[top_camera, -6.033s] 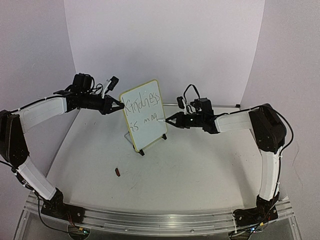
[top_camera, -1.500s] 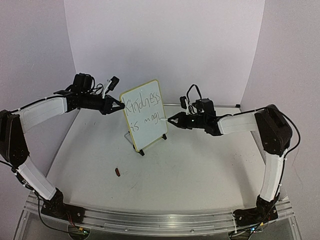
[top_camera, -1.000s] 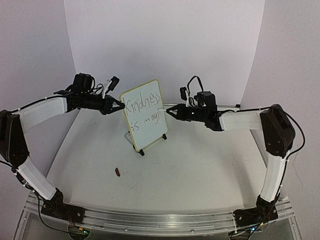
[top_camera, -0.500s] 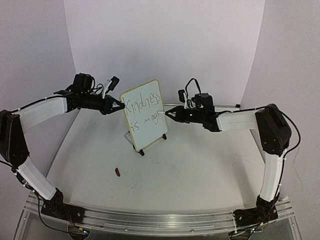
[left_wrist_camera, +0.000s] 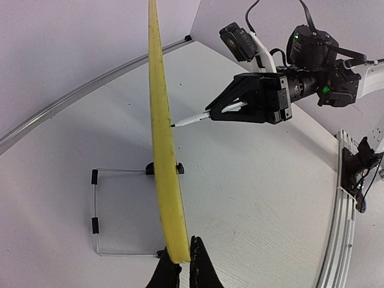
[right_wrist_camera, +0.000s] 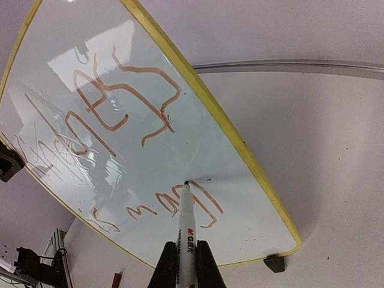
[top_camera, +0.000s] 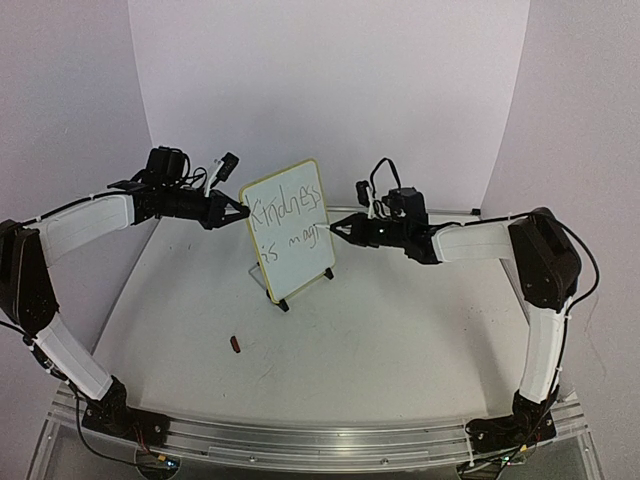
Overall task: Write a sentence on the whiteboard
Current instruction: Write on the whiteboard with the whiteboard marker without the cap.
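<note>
Left gripper [top_camera: 238, 210] clenched on edge of whiteboard [top_camera: 300, 265], steadying it upright on worktop [top_camera: 380, 320]; right gripper [top_camera: 340, 231] grasping marker [right_wrist_camera: 186, 222], tip at board face for completing sentence [top_camera: 288, 212].

The second line of the sentence [top_camera: 291, 241] has been stretched a bit since six seconds back: a stroke or so has been added after "mag", though the last bit can't be read clearly. The right gripper [top_camera: 338, 229] had been pulled off the whiteboard [top_camera: 295, 268], got lifted a second ago, and has since been lowered slightly. The pen [right_wrist_camera: 186, 222] tip is now set higher up than before, just above the last letter.
</note>
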Robot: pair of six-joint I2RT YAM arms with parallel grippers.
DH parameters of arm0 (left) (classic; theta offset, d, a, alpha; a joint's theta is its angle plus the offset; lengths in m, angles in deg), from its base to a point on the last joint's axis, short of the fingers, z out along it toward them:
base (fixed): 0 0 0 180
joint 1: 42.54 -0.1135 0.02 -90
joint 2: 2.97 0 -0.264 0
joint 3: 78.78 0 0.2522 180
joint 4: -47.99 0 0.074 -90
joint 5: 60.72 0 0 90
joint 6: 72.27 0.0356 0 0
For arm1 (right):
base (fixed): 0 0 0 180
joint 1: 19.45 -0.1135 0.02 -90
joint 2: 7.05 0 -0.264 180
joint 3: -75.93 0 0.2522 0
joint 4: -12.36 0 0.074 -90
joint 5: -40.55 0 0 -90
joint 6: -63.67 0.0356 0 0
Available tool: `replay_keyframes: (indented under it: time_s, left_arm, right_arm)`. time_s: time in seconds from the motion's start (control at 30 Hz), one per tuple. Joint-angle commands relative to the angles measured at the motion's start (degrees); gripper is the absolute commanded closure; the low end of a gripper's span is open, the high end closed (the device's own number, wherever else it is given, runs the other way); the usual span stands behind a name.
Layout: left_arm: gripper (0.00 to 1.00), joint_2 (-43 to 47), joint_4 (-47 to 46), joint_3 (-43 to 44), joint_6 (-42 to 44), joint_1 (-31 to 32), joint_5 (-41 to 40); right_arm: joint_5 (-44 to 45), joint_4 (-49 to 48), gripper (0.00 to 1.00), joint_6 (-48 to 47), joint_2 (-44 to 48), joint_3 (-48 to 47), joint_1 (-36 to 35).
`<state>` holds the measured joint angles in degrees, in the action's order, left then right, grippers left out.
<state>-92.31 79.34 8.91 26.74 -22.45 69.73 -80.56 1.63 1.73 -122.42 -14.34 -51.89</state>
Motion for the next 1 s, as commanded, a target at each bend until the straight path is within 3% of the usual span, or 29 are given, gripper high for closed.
replay_keyframes:
  time_s: [0.0,0.97]
  left_arm:
    - [1.00,-2.01,4.37,0.66,1.51,0.74,-1.34]
    - [1.00,-2.19,4.43,0.69,1.55,0.93,-1.33]
  right_arm:
    - [-0.12,-2.68,1.00,0.24,-0.42,-2.31,-0.32]
    - [1.47,-3.75,1.00,0.85,-2.36,-3.38,-0.27]
